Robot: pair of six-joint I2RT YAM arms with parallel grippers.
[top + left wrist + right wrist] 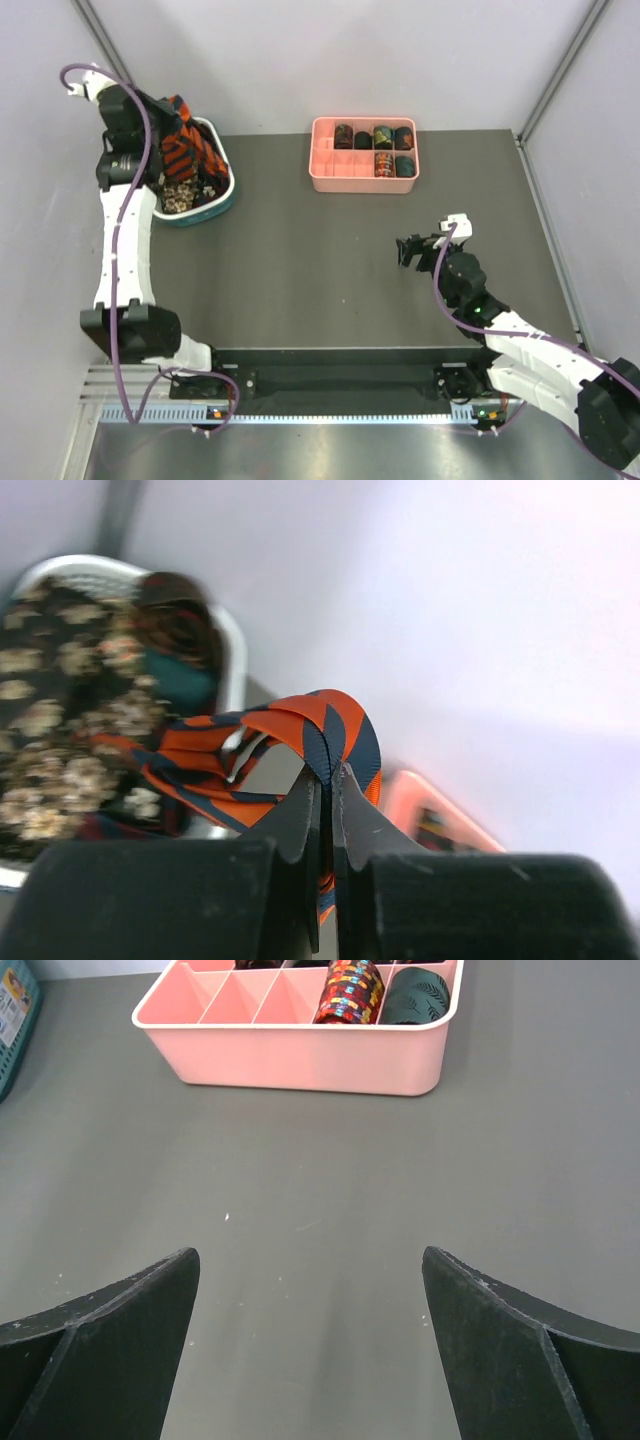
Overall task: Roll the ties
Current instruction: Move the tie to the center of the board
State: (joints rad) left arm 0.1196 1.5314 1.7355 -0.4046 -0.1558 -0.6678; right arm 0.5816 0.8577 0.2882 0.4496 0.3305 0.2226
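Observation:
My left gripper (168,110) is shut on the orange-red and black striped tie (188,148) and holds it up over the white-and-teal basket (224,196) at the back left. In the left wrist view my left gripper (335,770) pinches a fold of this striped tie (260,755), which hangs down to the left. A floral brown-cream tie (50,730) lies in the basket below; it also shows in the top view (180,194). My right gripper (412,250) is open and empty over the bare table, right of centre; in its wrist view the right gripper (310,1270) has wide-apart jaws.
A pink compartment tray (332,176) stands at the back centre with several rolled ties (382,137) in its right cells. It also shows in the right wrist view (300,1055), ahead of the right gripper. Grey walls close the table at back and sides.

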